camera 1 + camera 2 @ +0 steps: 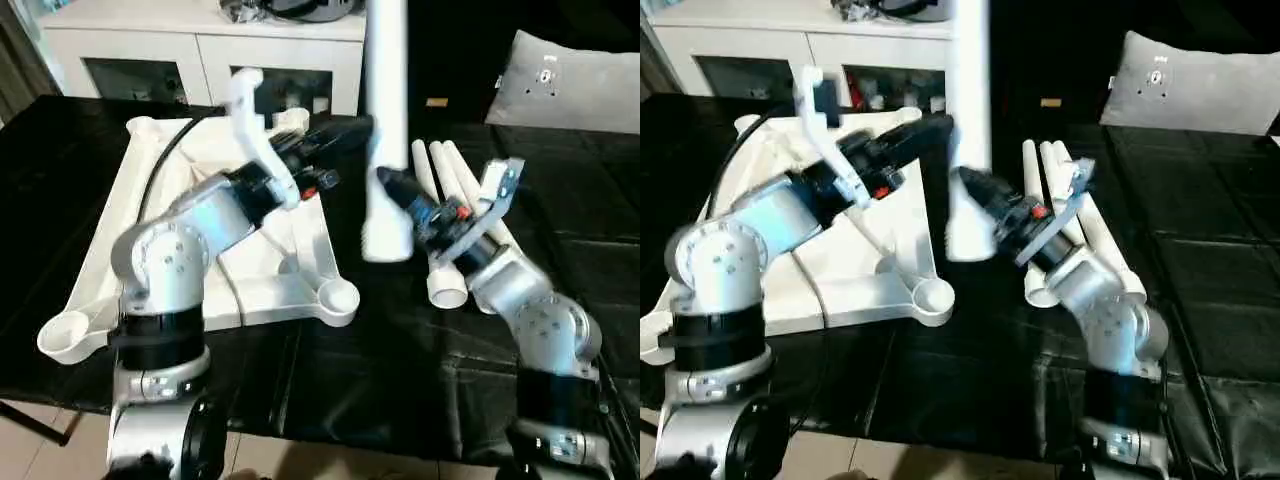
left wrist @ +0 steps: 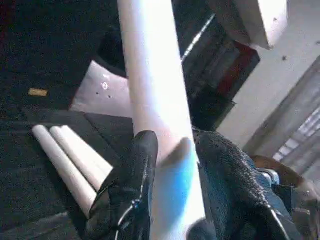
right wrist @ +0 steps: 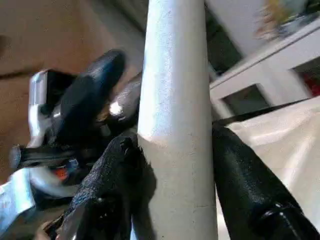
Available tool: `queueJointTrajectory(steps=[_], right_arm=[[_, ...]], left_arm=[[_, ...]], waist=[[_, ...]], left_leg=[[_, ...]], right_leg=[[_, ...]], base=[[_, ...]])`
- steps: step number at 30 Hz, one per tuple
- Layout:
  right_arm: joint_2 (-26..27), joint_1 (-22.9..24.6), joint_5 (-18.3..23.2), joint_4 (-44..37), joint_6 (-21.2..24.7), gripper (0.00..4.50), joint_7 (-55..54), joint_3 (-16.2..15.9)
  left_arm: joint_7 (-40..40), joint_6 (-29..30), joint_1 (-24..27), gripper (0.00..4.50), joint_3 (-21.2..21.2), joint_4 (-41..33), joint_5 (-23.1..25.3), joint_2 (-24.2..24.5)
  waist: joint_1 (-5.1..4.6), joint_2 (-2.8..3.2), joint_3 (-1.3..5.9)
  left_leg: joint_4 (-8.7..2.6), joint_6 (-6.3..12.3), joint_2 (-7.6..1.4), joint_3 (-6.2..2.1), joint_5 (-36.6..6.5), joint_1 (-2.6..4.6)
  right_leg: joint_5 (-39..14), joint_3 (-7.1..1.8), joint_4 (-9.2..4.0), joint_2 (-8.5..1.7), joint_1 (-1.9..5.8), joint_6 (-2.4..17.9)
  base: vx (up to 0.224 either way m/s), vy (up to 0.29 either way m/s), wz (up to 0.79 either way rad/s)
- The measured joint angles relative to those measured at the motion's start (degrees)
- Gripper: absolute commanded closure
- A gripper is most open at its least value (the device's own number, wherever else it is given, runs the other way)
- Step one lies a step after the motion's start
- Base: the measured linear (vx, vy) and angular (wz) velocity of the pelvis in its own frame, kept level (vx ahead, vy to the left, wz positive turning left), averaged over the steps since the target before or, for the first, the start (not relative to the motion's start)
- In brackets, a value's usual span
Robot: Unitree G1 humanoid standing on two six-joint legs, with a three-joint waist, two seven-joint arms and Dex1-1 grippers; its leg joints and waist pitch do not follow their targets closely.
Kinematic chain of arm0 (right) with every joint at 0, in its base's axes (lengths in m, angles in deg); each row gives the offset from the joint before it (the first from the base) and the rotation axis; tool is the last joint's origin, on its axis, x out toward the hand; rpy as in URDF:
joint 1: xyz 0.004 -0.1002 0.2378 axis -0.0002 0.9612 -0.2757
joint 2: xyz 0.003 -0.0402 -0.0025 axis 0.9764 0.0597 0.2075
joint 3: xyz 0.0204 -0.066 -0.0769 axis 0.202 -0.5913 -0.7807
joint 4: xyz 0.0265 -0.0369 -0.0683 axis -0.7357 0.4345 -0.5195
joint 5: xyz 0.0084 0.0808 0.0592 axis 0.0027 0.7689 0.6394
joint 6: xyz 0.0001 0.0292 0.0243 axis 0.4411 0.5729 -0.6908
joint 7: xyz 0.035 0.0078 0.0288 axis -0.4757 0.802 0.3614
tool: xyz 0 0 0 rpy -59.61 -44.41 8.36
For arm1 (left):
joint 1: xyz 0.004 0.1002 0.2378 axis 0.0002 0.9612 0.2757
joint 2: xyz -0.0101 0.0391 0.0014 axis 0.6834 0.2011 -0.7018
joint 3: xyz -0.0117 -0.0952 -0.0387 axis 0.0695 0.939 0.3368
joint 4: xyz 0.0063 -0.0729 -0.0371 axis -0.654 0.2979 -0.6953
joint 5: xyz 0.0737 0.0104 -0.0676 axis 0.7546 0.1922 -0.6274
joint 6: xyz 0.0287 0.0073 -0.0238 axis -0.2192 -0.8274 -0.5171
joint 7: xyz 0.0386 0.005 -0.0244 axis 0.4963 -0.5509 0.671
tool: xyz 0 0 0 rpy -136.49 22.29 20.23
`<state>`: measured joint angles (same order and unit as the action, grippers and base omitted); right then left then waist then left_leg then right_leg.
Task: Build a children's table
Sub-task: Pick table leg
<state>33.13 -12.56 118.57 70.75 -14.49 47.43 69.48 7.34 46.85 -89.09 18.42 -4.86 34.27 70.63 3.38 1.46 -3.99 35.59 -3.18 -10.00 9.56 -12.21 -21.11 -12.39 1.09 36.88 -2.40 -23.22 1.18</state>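
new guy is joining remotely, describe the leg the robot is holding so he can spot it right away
Above the black table, between the upturned white top and three legs lying side by side, one white leg is held upright. Both the left gripper and right gripper have their jaws on it. It is the only leg lifted off the table; the others lie flat.

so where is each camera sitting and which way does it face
Left eye and right eye: on the head, looking down over both silver forearms at the table top, the upright leg and three spare legs.
Left wrist: along the left gripper, clamped on the leg.
Right wrist: along the right gripper, clamped on it too.
All views share that leg.
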Motion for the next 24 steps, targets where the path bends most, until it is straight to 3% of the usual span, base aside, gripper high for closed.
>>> queueJointTrajectory(steps=[9,17,24], right_arm=[[-1.3,2.6,1.5,-3.0,0.9,2.64,0.7,-1.0],[-2.5,3.2,-1.3,-3.3,-0.6,2.64,0.9,-4.7],[-3.4,3.2,-3.7,-3.2,-2.4,2.67,1.4,-8.1]], left_arm=[[-0.1,1.6,0.1,2.54,-0.6,-0.1,-1.6,0.0],[3.7,0.0,2.5,2.54,-2.0,-0.4,-1.7,1.9],[9.3,-4.7,4.6,2.54,-6.4,-1.8,0.1,5.3]], waist=[[0.05,0.37,0.02],[-0.05,0.56,0.06],[-0.07,0.53,0.05]], left_leg=[[-0.01,0.18,0.03,-0.01,0.0,-0.29],[-0.05,0.17,0.02,-0.02,0.0,-0.28],[-0.04,0.19,0.02,-0.01,0.0,-0.28]], right_leg=[[0.5,0.04,-0.81,-0.03,0.05,-0.3],[0.5,0.07,-0.83,-0.04,0.06,-0.3],[0.5,0.06,-0.83,-0.05,0.06,-0.3]], base=[[0.000,0.000,0.00],[0.000,0.000,0.00],[0.000,0.000,0.00]])
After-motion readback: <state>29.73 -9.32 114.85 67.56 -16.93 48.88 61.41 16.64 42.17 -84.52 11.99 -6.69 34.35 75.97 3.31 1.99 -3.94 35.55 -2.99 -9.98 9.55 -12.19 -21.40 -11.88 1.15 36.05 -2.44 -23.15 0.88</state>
